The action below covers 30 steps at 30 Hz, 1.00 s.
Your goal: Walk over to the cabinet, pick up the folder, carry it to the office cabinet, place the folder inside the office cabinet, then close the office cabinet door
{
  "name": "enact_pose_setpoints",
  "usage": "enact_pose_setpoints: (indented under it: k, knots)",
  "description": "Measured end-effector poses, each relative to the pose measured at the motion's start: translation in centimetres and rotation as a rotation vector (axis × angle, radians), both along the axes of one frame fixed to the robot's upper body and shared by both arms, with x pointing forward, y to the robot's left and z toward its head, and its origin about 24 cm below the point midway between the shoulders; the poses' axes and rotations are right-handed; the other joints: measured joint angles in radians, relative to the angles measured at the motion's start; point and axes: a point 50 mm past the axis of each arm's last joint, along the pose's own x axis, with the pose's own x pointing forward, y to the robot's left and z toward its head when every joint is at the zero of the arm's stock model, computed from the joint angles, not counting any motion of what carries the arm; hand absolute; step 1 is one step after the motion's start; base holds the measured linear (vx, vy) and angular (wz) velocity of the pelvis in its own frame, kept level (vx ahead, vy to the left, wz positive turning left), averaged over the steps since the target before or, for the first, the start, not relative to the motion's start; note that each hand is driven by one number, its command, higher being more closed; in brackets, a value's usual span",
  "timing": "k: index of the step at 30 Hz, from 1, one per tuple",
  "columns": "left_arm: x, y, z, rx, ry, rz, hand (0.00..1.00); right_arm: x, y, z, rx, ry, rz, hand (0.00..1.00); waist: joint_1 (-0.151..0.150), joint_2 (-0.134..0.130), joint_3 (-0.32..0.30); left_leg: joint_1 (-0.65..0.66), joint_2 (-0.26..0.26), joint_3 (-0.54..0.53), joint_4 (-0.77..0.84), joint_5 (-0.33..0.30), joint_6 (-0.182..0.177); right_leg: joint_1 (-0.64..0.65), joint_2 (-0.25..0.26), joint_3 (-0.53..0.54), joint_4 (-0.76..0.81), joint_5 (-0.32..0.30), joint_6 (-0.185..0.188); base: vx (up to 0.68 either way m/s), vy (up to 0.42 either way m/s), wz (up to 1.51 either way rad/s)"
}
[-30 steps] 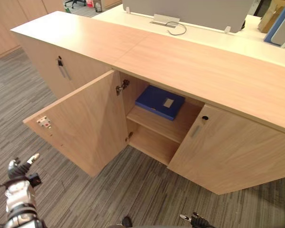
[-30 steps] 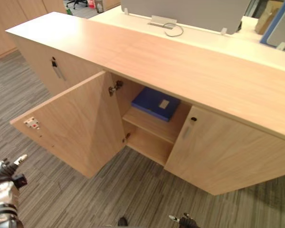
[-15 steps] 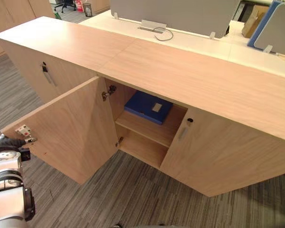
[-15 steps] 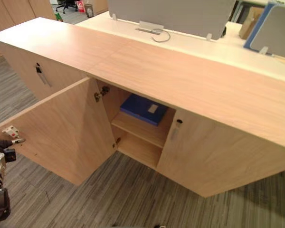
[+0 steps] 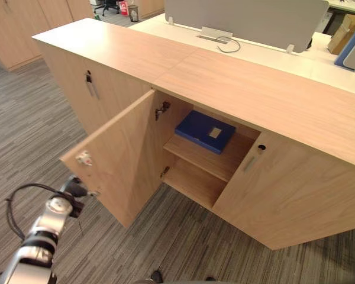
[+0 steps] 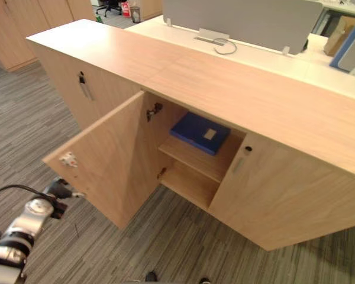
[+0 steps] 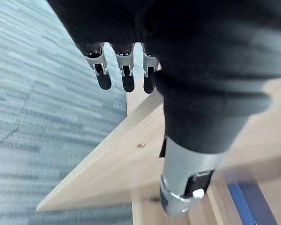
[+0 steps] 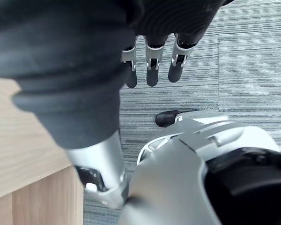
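No writing can be read. The pale label on the blue folder is too small to make out, as is the white patch at nine o'clock on the open door.

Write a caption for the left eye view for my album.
Folder on the shelf of the open cabinet, left hand near the door's edge.

The office cabinet and its door are pale, matt wood-grain board with a bare metal hinge, the blue folder looks smooth, and the floor is rough grey striped carpet.
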Motion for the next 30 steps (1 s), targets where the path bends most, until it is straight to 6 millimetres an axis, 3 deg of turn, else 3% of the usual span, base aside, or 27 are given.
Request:
enact_pose_setpoints:
  k: [1, 3, 4, 7, 10, 12, 13, 16, 21, 27, 30]
  knots:
    - [-0.3, -1.7, -0.6, -0.033, 0.008, -0.056, 0.0, 0.2, 0.0, 0.0, -0.004, -0.008, 0.011, 0.0, 0.0, 0.0, -0.001, -0.005, -0.009, -0.006, 0.0, 0.001, 0.006, 0.0, -0.009, -0.005, -0.001, 0.005, 0.008, -0.03, 0.076, 0.22]
    - [-0.9, -7.6, -1.7, -0.152, 0.027, -0.267, 0.0, 0.9, 0.3, 0.0, 0.002, -0.024, 0.023, 0.0, -0.005, -0.002, -0.004, -0.012, -0.027, -0.015, 0.0, 0.006, 0.025, 0.001, -0.026, -0.018, -0.008, 0.02, 0.013, -0.04, 0.093, 0.15]
    - [-1.2, -9.3, -2.0, -0.196, 0.033, -0.327, 0.0, 1.1, 0.4, 0.0, 0.003, -0.027, 0.026, 0.0, -0.006, -0.002, -0.006, -0.013, -0.032, -0.015, -0.001, 0.006, 0.028, 0.004, -0.03, -0.018, -0.011, 0.024, 0.012, -0.03, 0.094, 0.02]
    - [-3.0, -18.7, -2.7, -0.471, 0.047, -0.558, 0.0, 1.5, 0.8, -0.1, 0.011, -0.029, 0.058, 0.0, -0.039, -0.008, -0.034, -0.028, -0.047, -0.017, -0.001, 0.009, 0.033, 0.001, -0.041, -0.02, -0.035, 0.044, 0.013, 0.0, 0.051, -0.01]
    - [-3.6, -23.0, -1.3, -0.568, 0.021, -0.735, 0.0, 1.7, 1.2, -0.1, 0.021, -0.03, 0.067, 0.0, -0.069, -0.017, -0.045, -0.025, -0.045, -0.017, -0.002, 0.009, 0.034, 0.001, -0.039, -0.02, -0.036, 0.044, 0.013, 0.0, 0.003, -0.07]
    - [-6.2, -27.2, -0.1, -0.669, 0.038, -0.956, 0.0, 1.7, 1.0, -0.1, 0.014, -0.031, 0.067, 0.0, -0.078, -0.009, -0.048, -0.025, -0.042, -0.02, -0.006, 0.01, 0.035, 0.001, -0.035, -0.023, -0.039, 0.042, 0.011, -0.01, -0.01, -0.02]
    - [-6.9, -28.1, -0.1, -0.694, 0.055, -1.0, 0.0, 1.7, 1.0, -0.1, 0.014, -0.029, 0.067, 0.0, -0.078, -0.007, -0.049, -0.025, -0.04, -0.023, -0.006, 0.011, 0.035, 0.0, -0.032, -0.025, -0.044, 0.041, 0.01, -0.03, -0.027, 0.06]
    - [-7.4, -29.0, 0.0, -0.719, 0.064, -1.036, 0.0, 2.2, 1.1, -0.1, 0.007, -0.02, 0.123, 0.0, -0.09, -0.005, -0.051, -0.022, -0.032, -0.031, -0.007, 0.014, 0.032, 0.011, -0.02, -0.034, -0.059, 0.04, 0.008, -0.04, -0.044, 0.06]
    - [-7.5, -28.3, -1.0, -0.72, 0.066, -0.98, 0.0, 2.5, 1.0, 0.0, -0.017, -0.01, 0.221, 0.0, -0.093, -0.004, -0.056, -0.01, -0.022, -0.037, -0.008, 0.014, 0.028, 0.039, -0.005, -0.048, -0.087, 0.04, 0.006, -0.03, -0.043, 0.06]
    - [-7.3, -23.5, -5.9, -0.529, 0.113, -0.675, 0.0, 2.8, 1.2, 0.0, -0.038, -0.013, 0.252, 0.0, -0.102, -0.008, -0.054, -0.01, -0.012, -0.032, -0.007, 0.008, 0.02, 0.053, 0.01, -0.047, -0.117, 0.048, 0.005, 0.0, -0.005, -0.01]
    - [-8.3, -19.4, -8.7, -0.406, 0.155, -0.476, 0.0, 2.9, 1.2, 0.0, -0.048, -0.013, 0.252, 0.0, -0.101, -0.013, -0.055, -0.006, 0.001, -0.018, -0.006, -0.001, 0.009, 0.056, 0.025, -0.039, -0.124, 0.047, 0.004, 0.0, -0.034, -0.09]
